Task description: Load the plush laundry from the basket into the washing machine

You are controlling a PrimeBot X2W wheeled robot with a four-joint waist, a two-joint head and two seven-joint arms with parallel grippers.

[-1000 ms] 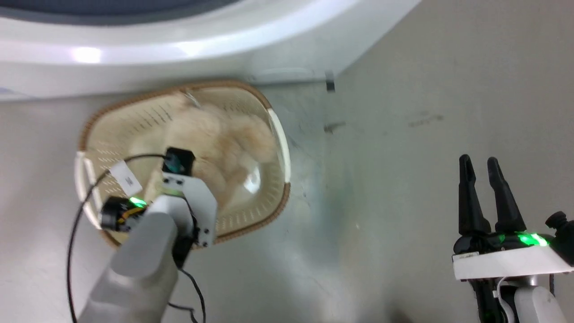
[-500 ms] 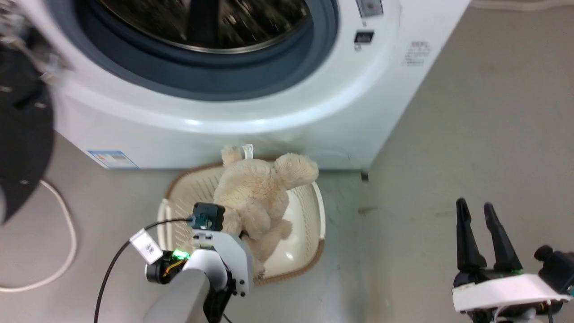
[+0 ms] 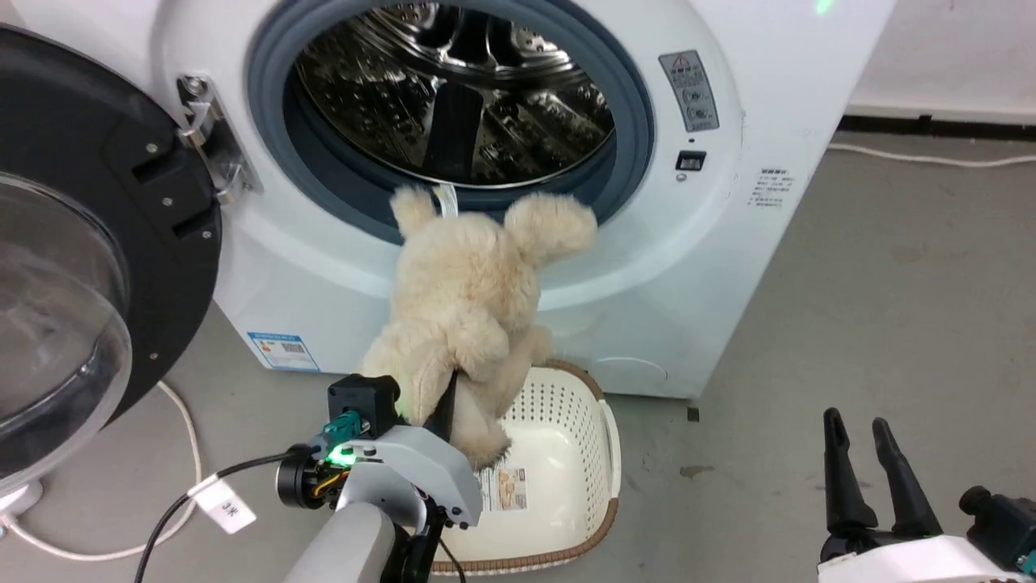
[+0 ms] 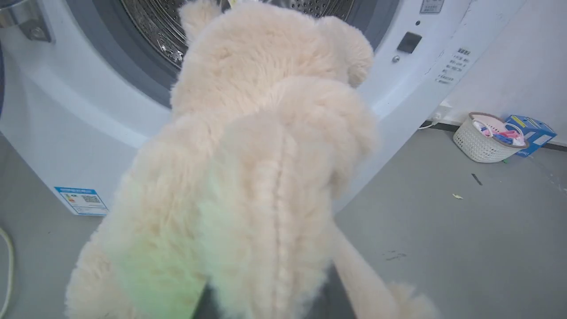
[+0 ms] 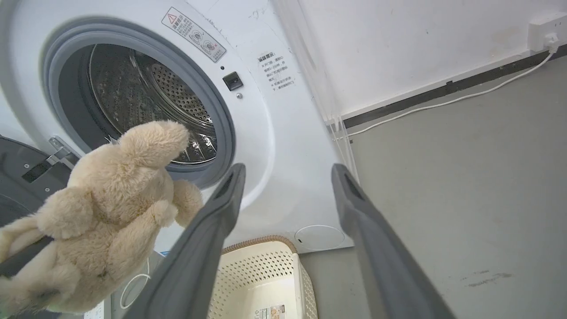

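Left pincer (image 3: pixel 445 406) is clamped on the plush laundry (image 3: pixel 473 300), held above the basket (image 3: pixel 571 401), its top at the washing machine (image 3: pixel 720 267) opening's lower lip; right pincer (image 3: pixel 868 449) gapes empty at near right.

The plush laundry (image 3: pixel 469 300) was shaggy, matt cream-beige pile. The washing machine (image 3: pixel 728 267) had a smooth, glossy white casing, a matt grey gasket (image 3: pixel 635 121) and a shiny perforated steel drum (image 3: pixel 502 121). Its door (image 3: pixel 154 267) had a matt black rim around clear glass. The basket (image 3: pixel 571 405) was cream perforated plastic with a brown woven-look rim and a paper label (image 3: pixel 503 490). The floor (image 3: pixel 890 283) looked grey, smooth and dull.
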